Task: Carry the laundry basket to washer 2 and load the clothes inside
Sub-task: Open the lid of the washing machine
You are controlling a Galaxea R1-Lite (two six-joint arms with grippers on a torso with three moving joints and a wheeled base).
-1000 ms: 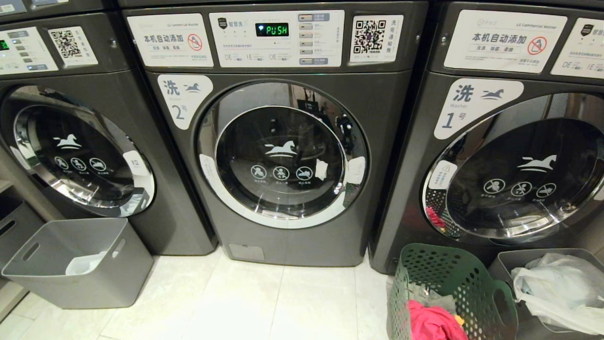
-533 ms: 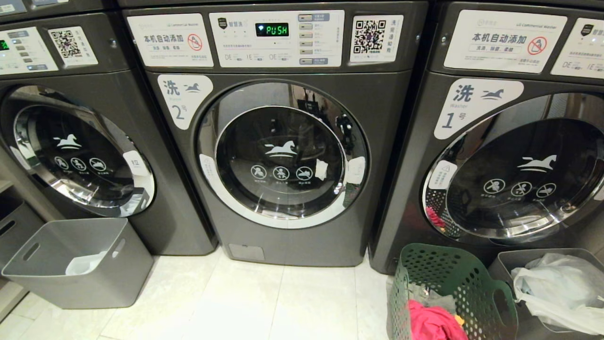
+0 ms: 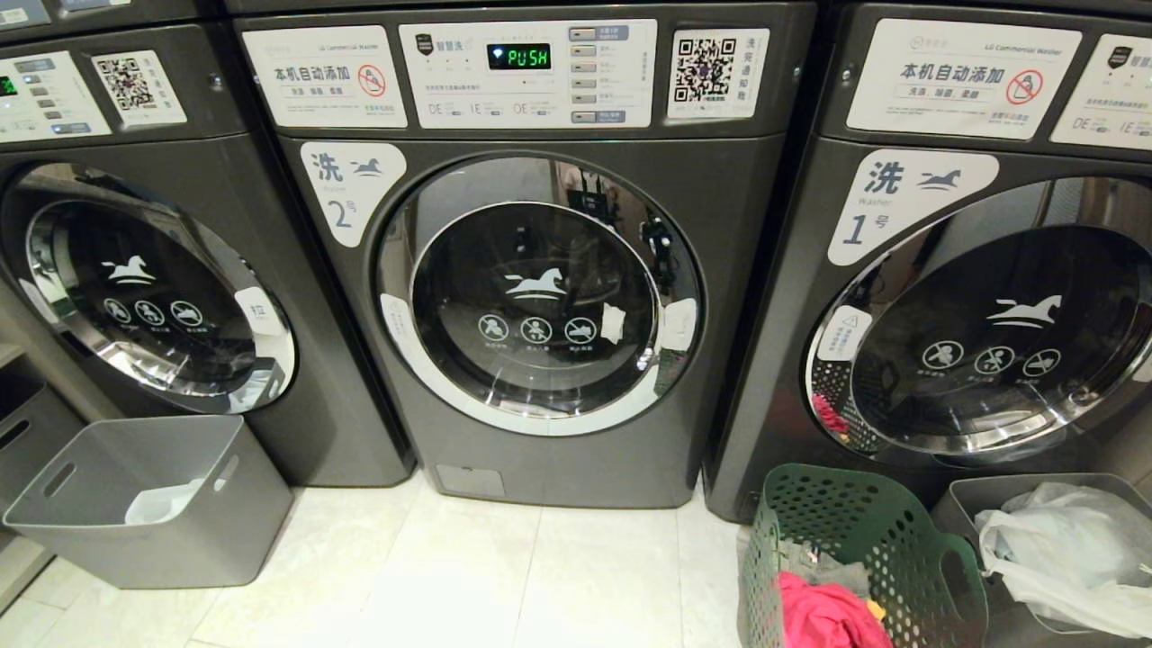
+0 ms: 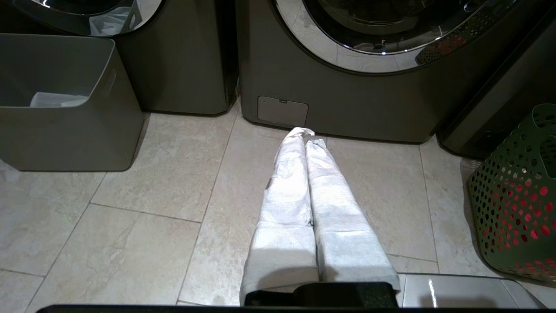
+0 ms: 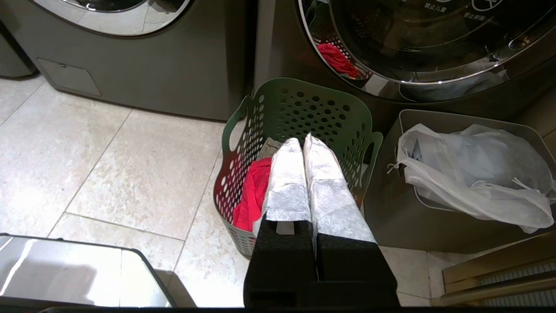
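I see washer 2 (image 3: 540, 297) dead ahead, door shut. The laundry basket (image 3: 859, 549) sits on the floor before washer 1 (image 3: 981, 270), the clothes (image 3: 823, 612) inside. Left hand (image 4: 305, 132) and right hand (image 5: 302, 141): fingers together, holding nothing.

Left gripper (image 4: 304, 132), fingers (image 4: 286, 182) together, above floor tiles (image 4: 143, 191).

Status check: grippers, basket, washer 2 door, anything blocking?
Left gripper and right gripper shut, empty. Laundry basket on floor before washer 1, clothes inside. Washer 2 door closed. Path clear.
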